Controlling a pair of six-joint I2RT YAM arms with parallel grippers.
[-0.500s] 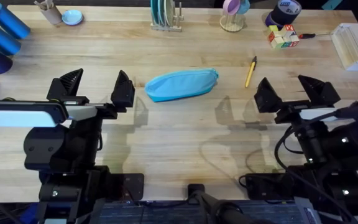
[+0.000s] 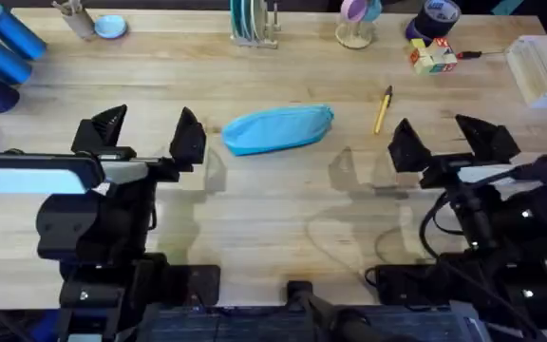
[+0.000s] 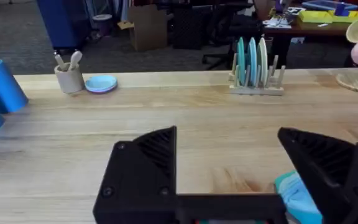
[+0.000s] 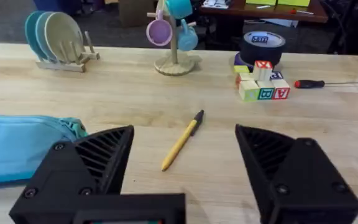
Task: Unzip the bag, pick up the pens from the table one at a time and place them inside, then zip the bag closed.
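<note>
Scene unchanged: bag [image 2: 277, 129], pen [image 2: 383, 109] unmoved; left claw [image 2: 148, 137], right claw [image 2: 442, 139] agape.

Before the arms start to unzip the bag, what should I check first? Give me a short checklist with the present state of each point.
1. The left gripper has its jaws open and empty: ok.
2. The right gripper has its jaws open and empty: ok.
3. The bag lies flat on the table, between the two grippers, with nothing on top of it: ok.
4. The zipper pull can be located: cannot tell; it is not visible.
5. The bag is closed at present: cannot tell.
6. The pen lies apart from the bag, on the right gripper's side: ok.
</note>
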